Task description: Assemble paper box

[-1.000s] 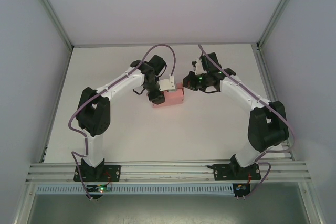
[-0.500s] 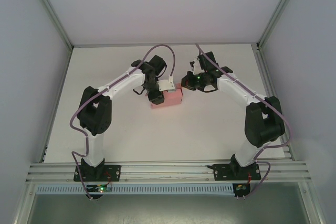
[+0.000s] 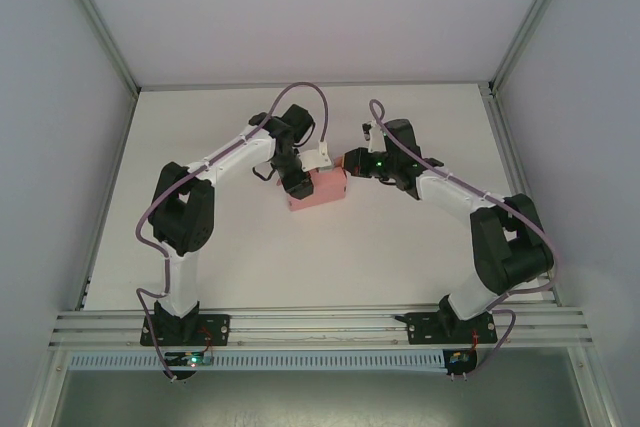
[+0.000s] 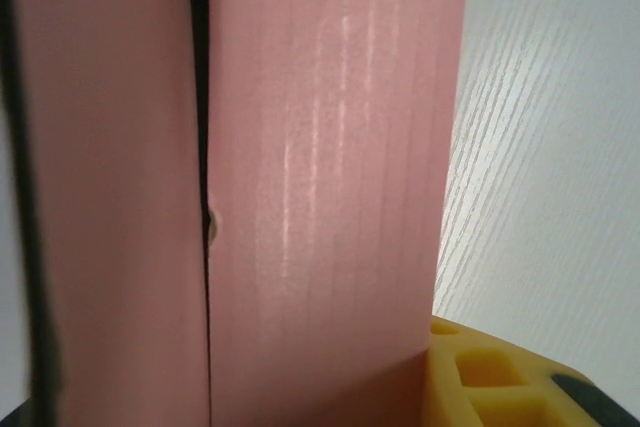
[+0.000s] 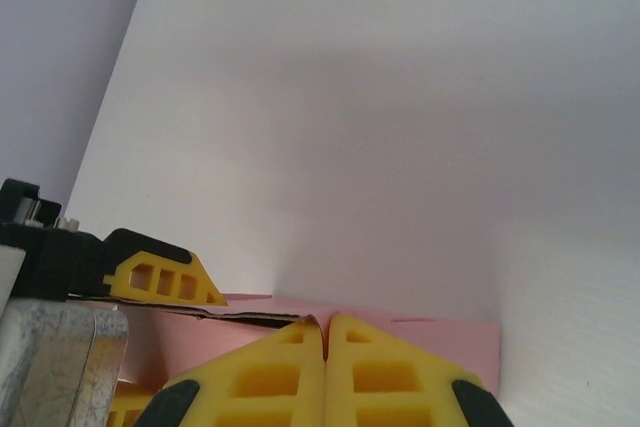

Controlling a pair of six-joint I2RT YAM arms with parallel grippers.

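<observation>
Two arms stand nearest, the left arm (image 3: 185,217) near-left of the paper box (image 3: 320,190) and the right arm (image 3: 505,242) near-right of it, both reaching in toward it. There is one paper box, and there are two sets of fingers, all on one white table (image 3: 400,257).

The box lies on the table between the two wrists. It is a small, partly assembled box of matte pink card, still open with loose flaps. Seen close from the left wrist, its pink face (image 4: 330,197) shows faint lengthwise ribbing. A dark slit with a small nick at mid-height splits it from a narrower pink panel on its left.

The left fingers (image 3: 297,185) sit on the box's left end, partly open and closed around it. One yellow pad (image 4: 480,377) presses against the box's right side and a dark edge runs along its left side, so the card is gripped between them.

The right fingers (image 5: 326,332) are at the box's far-right end and fully closed, the two yellow tips pressed together on the thin pink card of a flap. The tips meet the box's pink upper edge (image 5: 445,335) and pinch it. Left of them, one yellow finger (image 5: 165,280) of the left arm lies along that same edge.

Beyond the box the table runs on to the back wall.
</observation>
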